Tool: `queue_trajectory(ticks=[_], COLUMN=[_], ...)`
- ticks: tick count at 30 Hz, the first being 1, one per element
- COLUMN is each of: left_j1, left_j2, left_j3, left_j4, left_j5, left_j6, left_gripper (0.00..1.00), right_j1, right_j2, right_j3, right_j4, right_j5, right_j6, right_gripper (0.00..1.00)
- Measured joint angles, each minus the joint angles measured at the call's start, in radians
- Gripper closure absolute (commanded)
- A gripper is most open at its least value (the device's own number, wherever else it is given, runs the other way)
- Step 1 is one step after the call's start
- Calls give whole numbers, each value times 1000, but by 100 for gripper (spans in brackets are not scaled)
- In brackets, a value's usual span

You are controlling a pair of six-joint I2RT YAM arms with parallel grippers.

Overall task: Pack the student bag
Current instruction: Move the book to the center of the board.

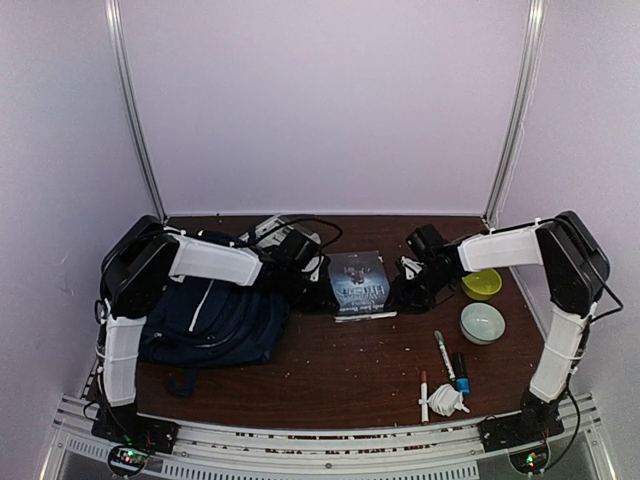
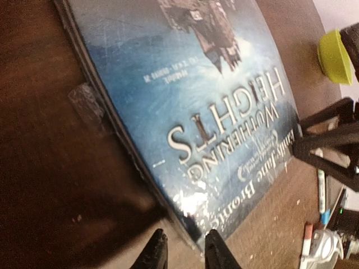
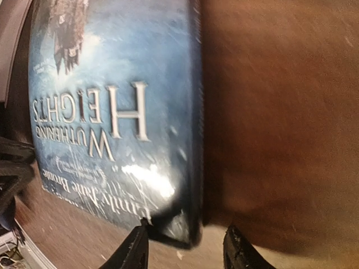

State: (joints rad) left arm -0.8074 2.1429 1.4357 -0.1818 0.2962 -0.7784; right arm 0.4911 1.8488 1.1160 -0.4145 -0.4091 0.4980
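The student bag (image 1: 215, 320), a navy backpack, lies on the left of the table under my left arm. A blue paperback, Wuthering Heights (image 1: 358, 280), lies mid-table between both grippers. My left gripper (image 1: 318, 272) is at its left edge; in the left wrist view the book (image 2: 196, 101) has its near corner caught between the narrowed jaws of the gripper (image 2: 185, 252). My right gripper (image 1: 405, 283) is at the right edge; its wrist view shows the spine corner of the book (image 3: 112, 101) between the jaws of the gripper (image 3: 185, 249). A dark shadow lies under the book's edges.
A yellow bowl (image 1: 481, 283) and a pale bowl (image 1: 482, 322) stand on the right. Nearer the front lie a white marker (image 1: 444, 355), a blue-tipped item (image 1: 461, 372), a red-tipped marker (image 1: 424, 395) and a crumpled white thing (image 1: 447, 399). A pale patterned item lies behind the bag.
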Motion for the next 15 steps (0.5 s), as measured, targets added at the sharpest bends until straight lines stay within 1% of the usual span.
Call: queue_trajectory(ticks=[2, 4, 8, 10, 12, 15], left_j1=[-10, -24, -67, -78, -66, -9], left_j2=[-38, -86, -171, -179, -163, -86], left_j3=[-27, -48, -29, 31, 108, 282], left_j4=[-19, -45, -128, -174, -210, -243], left_j5=[24, 41, 68, 63, 44, -13], left_j6=[46, 112, 256, 303, 329, 349], left_gripper=[70, 67, 64, 64, 63, 56], right_j1=[-4, -5, -2, 9, 39, 91], right_j2=[-54, -103, -186, -232, -268, -274], right_j3=[-64, -106, -121, -120, -114, -103], right_j4=[-2, -41, -129, -154, -175, -173], right_j5=[10, 58, 161, 216, 263, 283], right_j6=[-10, -30, -61, -72, -80, -80], right_gripper=[52, 51, 52, 52, 53, 56])
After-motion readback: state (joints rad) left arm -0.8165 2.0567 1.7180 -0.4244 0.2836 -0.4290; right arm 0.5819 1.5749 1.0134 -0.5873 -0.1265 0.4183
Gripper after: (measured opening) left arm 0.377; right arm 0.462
